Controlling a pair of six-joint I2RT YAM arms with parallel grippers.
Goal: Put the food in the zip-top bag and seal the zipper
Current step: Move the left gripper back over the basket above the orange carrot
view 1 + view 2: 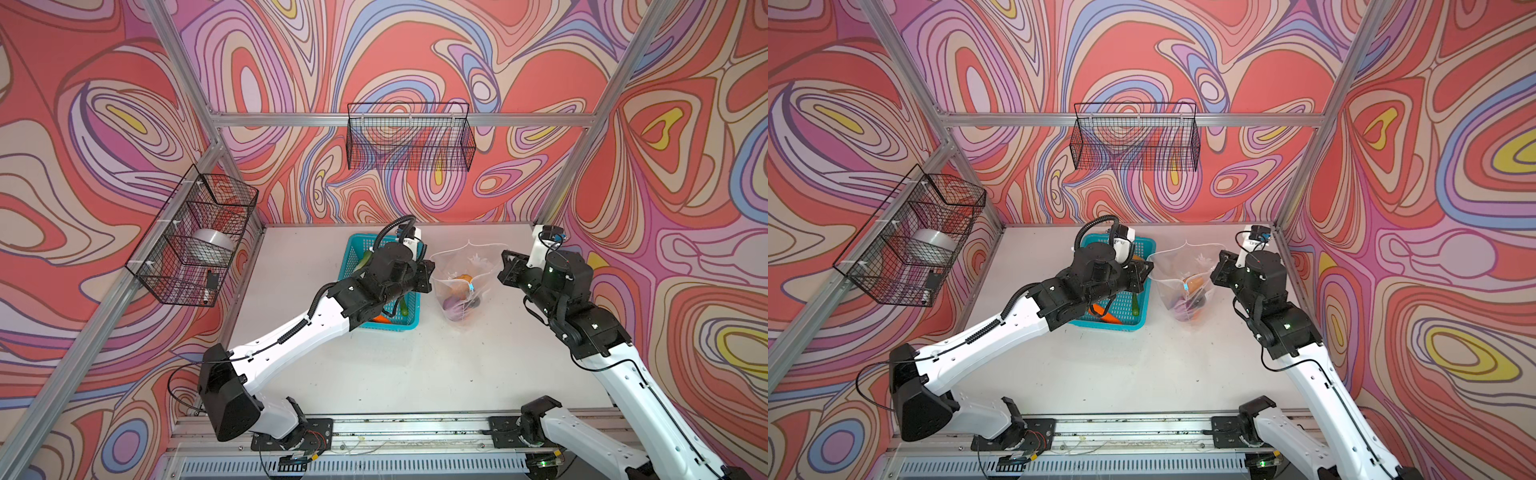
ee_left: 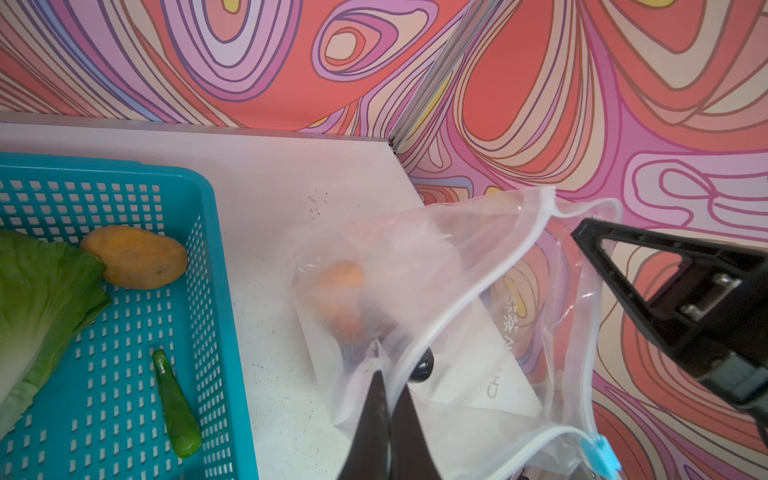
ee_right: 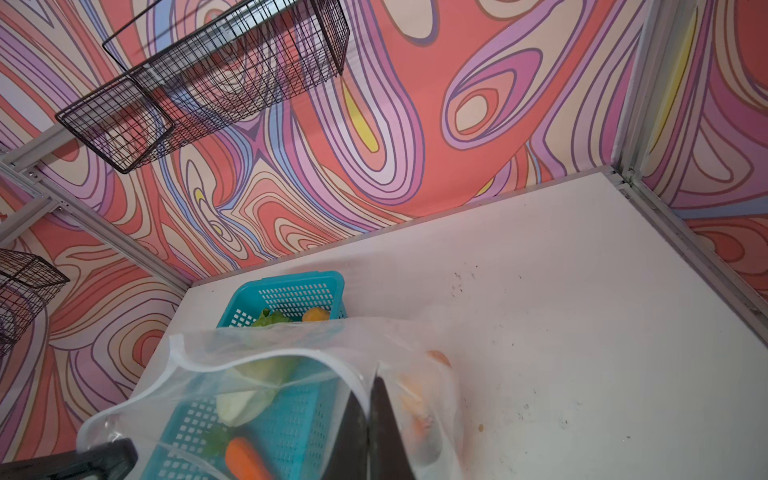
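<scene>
In both top views, the clear floppy plastic zip-top bag (image 1: 451,266) stands on the white table (image 1: 415,365) beside the teal perforated plastic basket (image 1: 352,253). Left wrist view: the left end effector (image 2: 390,384) is clenched on its rim. Right wrist view: the right end effector (image 3: 368,392) pinches the rim too.

The basket (image 1: 390,327) stands on the table (image 1: 374,374), toward the back and left of the middle. In it lie the lettuce (image 2: 41,299) with a potato (image 2: 135,257) touching it, a small vegetable piece (image 2: 174,407) apart from both, and a carrot (image 1: 1106,313) near the front wall. Just to the right of the basket stands the zip-top bag (image 1: 478,257), mouth upward, with the onion (image 1: 452,308) at its bottom. The left gripper (image 1: 429,272) is closed on the mouth edge at the basket side, the right gripper (image 1: 503,259) at the opposite side. One wire basket (image 1: 409,137) hangs on the back wall, another wire basket (image 1: 191,237) on the left wall.
</scene>
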